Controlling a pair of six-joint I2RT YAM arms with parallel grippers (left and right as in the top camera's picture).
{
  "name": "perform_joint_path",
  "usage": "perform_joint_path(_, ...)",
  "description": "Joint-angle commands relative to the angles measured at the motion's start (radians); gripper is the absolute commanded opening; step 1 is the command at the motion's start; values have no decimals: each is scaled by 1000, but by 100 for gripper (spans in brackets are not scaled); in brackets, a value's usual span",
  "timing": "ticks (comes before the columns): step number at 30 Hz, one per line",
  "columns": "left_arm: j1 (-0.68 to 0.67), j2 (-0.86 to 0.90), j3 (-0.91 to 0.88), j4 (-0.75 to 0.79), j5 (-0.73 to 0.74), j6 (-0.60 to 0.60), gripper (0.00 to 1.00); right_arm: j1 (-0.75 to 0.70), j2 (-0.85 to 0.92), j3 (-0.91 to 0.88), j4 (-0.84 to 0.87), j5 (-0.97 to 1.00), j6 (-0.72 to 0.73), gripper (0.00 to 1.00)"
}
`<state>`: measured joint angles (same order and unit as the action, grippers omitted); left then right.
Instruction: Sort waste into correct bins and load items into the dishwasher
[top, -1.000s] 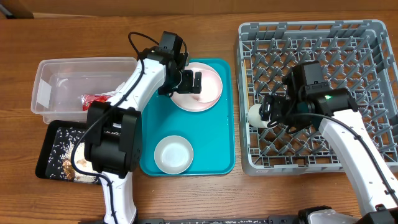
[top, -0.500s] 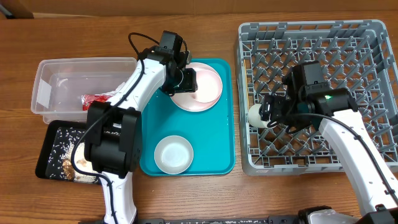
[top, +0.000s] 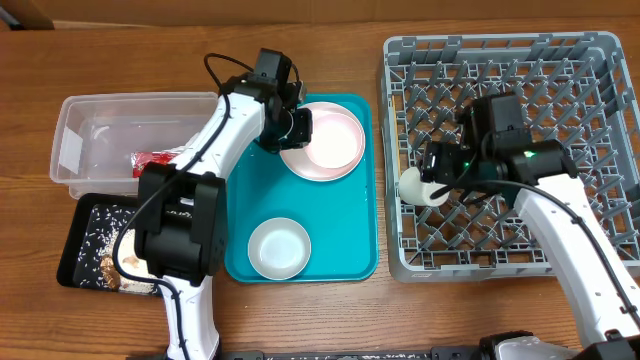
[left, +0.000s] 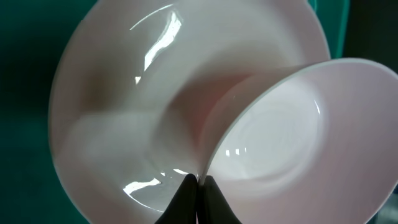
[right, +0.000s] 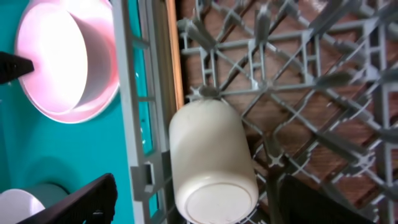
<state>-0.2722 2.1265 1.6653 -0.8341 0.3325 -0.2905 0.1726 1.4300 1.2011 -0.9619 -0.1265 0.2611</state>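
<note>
My left gripper is shut on the near rim of the pale-pink bowl. The bowl tilts up over a second pale round dish on the teal tray. The small white cup lies on its side at the left edge of the grey dishwasher rack. My right gripper is open, with one finger on each side of the cup and clear of it. A white bowl sits on the tray's near half.
The clear tub at the left holds a red wrapper. In front of it, the black tray holds scattered rice and a brown lump. My left arm stretches from the front edge over both bins to the tray.
My left gripper closed on the bowl's rim and tipped it up. My right gripper drew back slightly, and the cup still lies at the rack's edge.
</note>
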Motion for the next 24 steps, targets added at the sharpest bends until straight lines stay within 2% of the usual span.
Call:
perform_joint_path(1, 10, -61, 82, -33, 68, -16, 4, 12, -6, 103, -4, 17, -1, 82)
perform_joint_path(7, -15, -157, 101, -134, 68, -8, 4, 107, -6, 127, 20, -58, -8, 75)
perform_joint_path(9, -24, -174, 101, -159, 68, -9, 4, 158, -6, 127, 44, -69, -8, 69)
perform_joint_path(14, -43, -183, 101, -215, 82, -8, 4, 275, -6, 127, 106, -53, -53, 63)
perform_joint_path(18, -43, -183, 101, -263, 94, 1, 4, 311, -6, 126, 117, -14, -53, 58)
perform_joint_path(21, -42, -183, 101, -266, 169, 57, 4, 323, -6, 126, 115, -17, -53, 47)
perform_joint_path(24, -42, -183, 101, -257, 274, 103, 4, 324, -6, 126, 108, -16, -53, 44)
